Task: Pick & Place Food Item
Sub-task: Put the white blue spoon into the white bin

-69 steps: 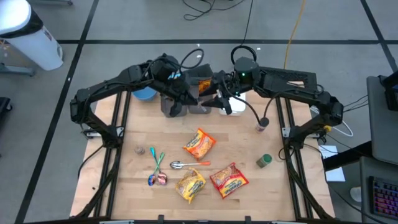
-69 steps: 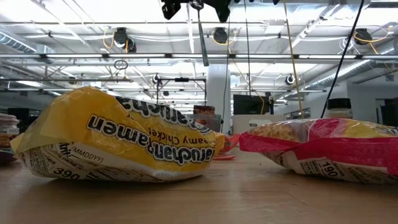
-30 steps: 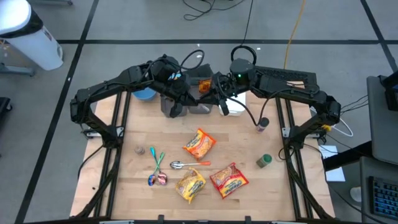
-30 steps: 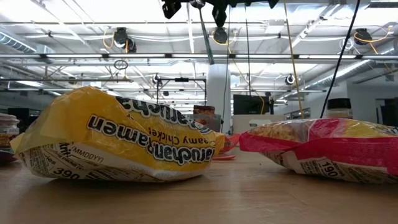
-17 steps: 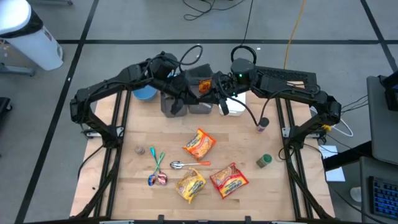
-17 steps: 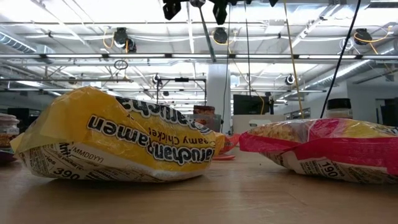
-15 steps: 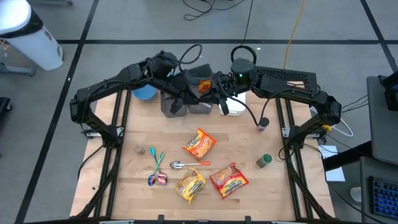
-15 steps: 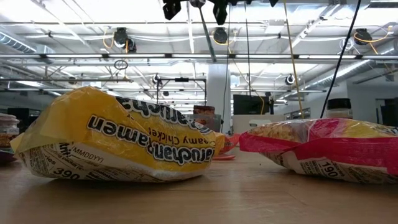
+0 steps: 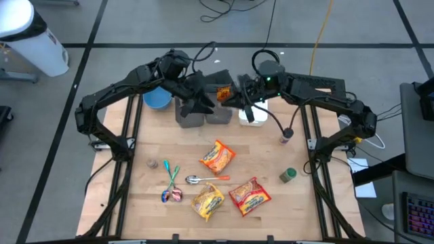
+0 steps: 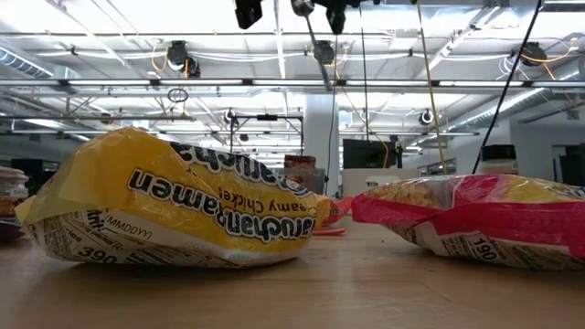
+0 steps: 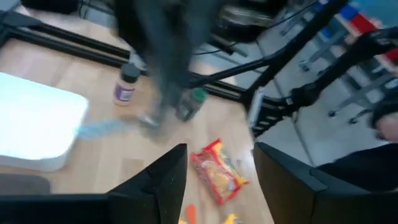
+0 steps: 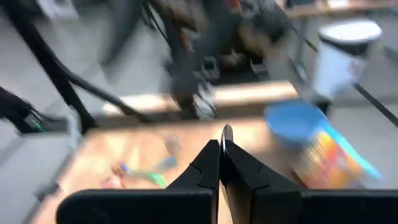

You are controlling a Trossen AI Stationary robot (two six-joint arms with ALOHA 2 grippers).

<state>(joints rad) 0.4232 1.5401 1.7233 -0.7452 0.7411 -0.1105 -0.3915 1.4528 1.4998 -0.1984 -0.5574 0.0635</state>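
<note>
Above the grey bins (image 9: 203,112), the left gripper (image 11: 214,174) is seen parted and empty. The right gripper (image 12: 222,163) is closed on a spoon. A release seems in hand; next, the spoon must be put down.

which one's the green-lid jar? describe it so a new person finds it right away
Start at the wooden table in the high view and go to its right edge, near the right arm's frame post. There a small jar with a green lid lies alone, right of the red ramen packet. The other small jar, the purple-labelled one, sits farther back along that edge; only this one is green.
</note>
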